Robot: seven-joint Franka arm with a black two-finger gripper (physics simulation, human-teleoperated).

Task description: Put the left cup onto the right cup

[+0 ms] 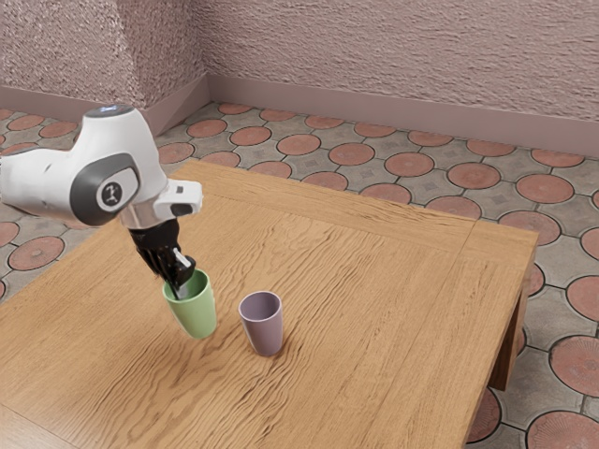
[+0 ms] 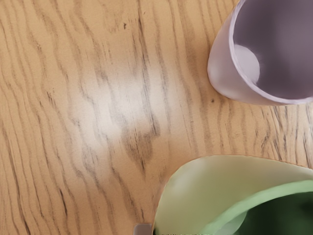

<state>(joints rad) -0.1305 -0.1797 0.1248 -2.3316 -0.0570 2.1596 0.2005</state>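
Nearest on the wooden tabletop [image 1: 374,281] we see the purple cup [image 1: 261,323] standing upright, mouth up. Just beside it, toward the exterior view's left, the green cup [image 1: 192,307] leans tilted, and our hand [image 1: 181,275] is clamped on its rim, one finger inside and one outside. Beyond the tabletop's far edge lie the tiled floor [image 1: 374,150] and a rough wall [image 1: 421,47]
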